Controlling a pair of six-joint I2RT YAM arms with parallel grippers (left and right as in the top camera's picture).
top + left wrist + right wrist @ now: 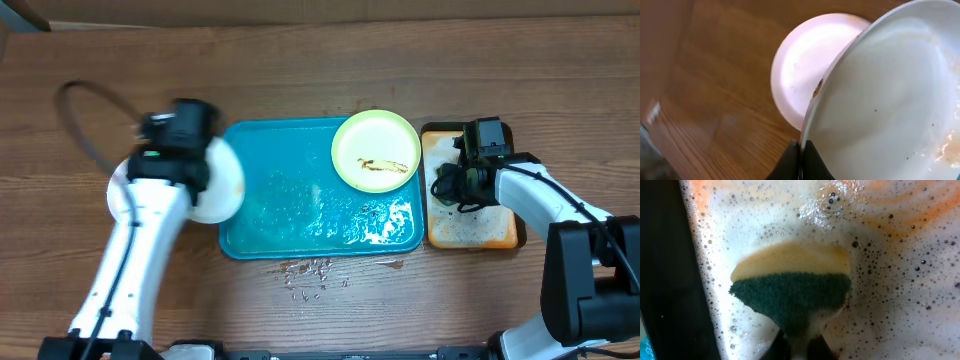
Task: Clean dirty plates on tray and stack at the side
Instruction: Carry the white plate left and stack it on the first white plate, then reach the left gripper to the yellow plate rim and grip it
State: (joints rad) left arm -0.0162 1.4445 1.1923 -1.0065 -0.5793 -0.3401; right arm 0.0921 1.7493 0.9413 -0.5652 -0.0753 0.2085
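Observation:
My left gripper (802, 150) is shut on the rim of a white plate (890, 100) and holds it tilted above the wood table. A second white plate (805, 65) lies flat on the table beyond it. From overhead the held plate (225, 180) is just left of the teal tray (290, 215), under my left gripper (188, 165). A pale yellow-green plate (376, 150) with a brown sauce smear sits on the tray's far right corner. My right gripper (800, 347) is shut on a yellow-and-green sponge (790, 290) pressed into foam.
The narrow black tray (500, 232), full of soapy foam, stands right of the teal tray, with my right gripper (462, 182) over it. Water drops (310, 270) lie on the table in front of the teal tray. A black cable loop (75, 120) lies at the far left.

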